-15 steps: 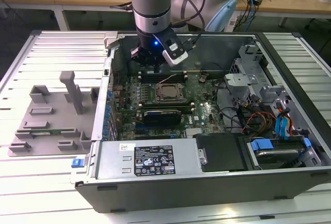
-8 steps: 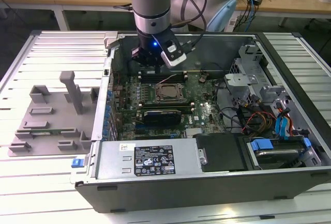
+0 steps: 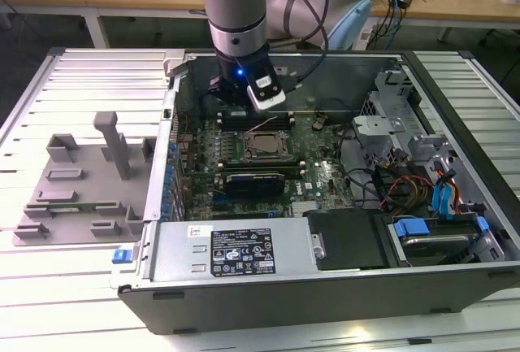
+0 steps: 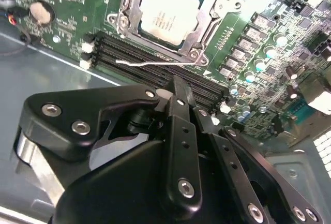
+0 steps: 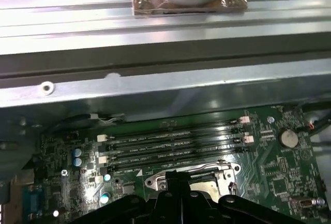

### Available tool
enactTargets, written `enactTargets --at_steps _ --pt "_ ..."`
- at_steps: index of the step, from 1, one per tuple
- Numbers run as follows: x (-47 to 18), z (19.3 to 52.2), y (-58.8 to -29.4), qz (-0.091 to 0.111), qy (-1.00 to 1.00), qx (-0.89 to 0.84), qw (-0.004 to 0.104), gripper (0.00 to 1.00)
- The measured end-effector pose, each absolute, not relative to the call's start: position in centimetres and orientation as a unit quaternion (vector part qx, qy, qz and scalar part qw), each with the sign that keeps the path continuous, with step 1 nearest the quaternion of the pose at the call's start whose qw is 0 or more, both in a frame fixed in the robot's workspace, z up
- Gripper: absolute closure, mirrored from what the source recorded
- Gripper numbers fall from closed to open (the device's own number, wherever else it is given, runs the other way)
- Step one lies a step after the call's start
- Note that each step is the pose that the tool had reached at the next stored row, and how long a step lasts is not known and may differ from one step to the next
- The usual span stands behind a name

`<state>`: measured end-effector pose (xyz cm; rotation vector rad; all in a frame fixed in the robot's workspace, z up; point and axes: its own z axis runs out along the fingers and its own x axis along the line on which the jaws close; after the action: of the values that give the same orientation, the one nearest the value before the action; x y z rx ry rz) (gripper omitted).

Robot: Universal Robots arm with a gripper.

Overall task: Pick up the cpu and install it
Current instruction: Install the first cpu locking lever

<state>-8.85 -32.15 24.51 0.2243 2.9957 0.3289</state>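
The cpu (image 4: 168, 12), a flat square chip with a silvery-white top, lies in the metal socket frame (image 4: 124, 19) on the green motherboard. In the exterior view the cpu (image 3: 262, 145) sits mid-board inside the open computer case. My gripper (image 4: 178, 87) hangs just above the memory slots (image 4: 150, 53) beside the socket. Its black fingers are together with nothing between them. In the first wrist view the gripper (image 5: 179, 185) covers part of the socket frame (image 5: 207, 169). In the exterior view the gripper (image 3: 236, 112) is just behind the socket.
A thin metal lever (image 4: 155, 62) lies along the socket's edge. A grey plastic tray (image 3: 81, 189) rests on the slatted table at the exterior view's left. Case walls (image 3: 175, 116), the power supply (image 3: 236, 250), cables and drive bays (image 3: 422, 189) surround the board.
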Motion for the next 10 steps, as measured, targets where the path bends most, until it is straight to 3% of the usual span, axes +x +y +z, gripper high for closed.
enactTargets --at_steps 10 --pt "-8.5 22.9 -32.0 0.103 0.979 0.16 0.069 0.89"
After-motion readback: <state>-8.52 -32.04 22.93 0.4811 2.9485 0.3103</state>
